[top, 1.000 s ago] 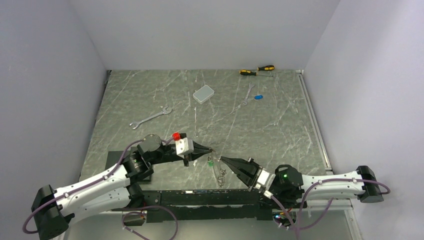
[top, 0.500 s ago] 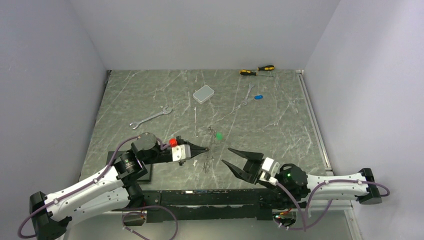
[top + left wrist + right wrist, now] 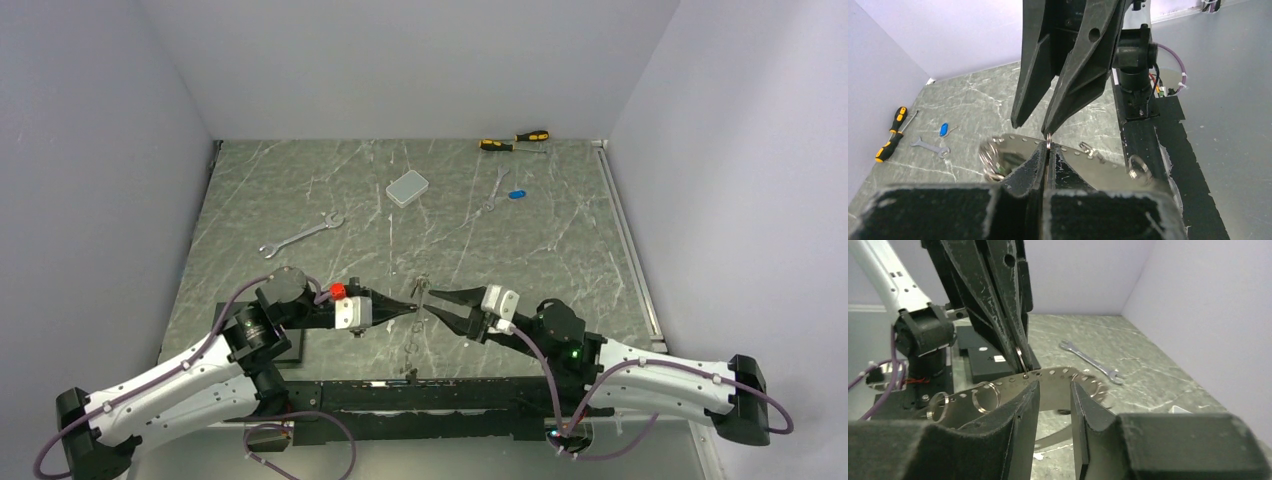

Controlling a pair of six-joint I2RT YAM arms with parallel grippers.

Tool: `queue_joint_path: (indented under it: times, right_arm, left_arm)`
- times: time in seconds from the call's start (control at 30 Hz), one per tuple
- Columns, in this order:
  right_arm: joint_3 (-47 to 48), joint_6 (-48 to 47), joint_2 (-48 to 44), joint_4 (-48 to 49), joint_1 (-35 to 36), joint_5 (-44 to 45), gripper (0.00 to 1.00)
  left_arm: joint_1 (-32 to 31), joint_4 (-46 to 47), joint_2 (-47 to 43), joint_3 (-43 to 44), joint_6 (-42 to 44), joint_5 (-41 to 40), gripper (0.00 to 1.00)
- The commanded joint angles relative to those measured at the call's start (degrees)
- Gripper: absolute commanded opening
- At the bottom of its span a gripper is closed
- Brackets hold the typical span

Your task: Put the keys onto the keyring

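While clamped on keyring (image 3: 1068, 149), left end effector (image 3: 415, 309) tip-to-tip with half-parted right end effector (image 3: 433, 302); wrench (image 3: 300, 236) behind.

Table (image 3: 300, 190) green-grey, white-veined; screwdrivers (image 3: 515, 140) yellow-black; key (image 3: 516, 194) blue.

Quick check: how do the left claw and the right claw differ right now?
The left claw is shut; the right claw stands open, fingers apart. The left claw pinches the keyring at its tips; the right claw grips nothing, the keyring's band lying just past its fingers. Both have black fingers and point tip to tip.
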Motion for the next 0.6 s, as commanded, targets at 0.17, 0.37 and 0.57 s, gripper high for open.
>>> queue_joint_path:
  times: [0.17,0.37,0.57]
  right_arm:
    - [5.5,4.0,4.4,-1.1,-3.8,-16.6,0.28]
    - [6.2,3.3,5.0,-0.8,-3.9,-16.9,0.28]
    - [6.9,2.6,4.5,-1.8,-3.9,-15.9,0.27]
  left_arm:
    - [-0.3,1.5,-1.7,2.8,-0.3,2.1,0.00]
    - [-0.3,1.2,-1.4,2.9,0.4,2.2,0.00]
    - [-0.3,1.2,-1.6,2.5,0.6,2.0,0.00]
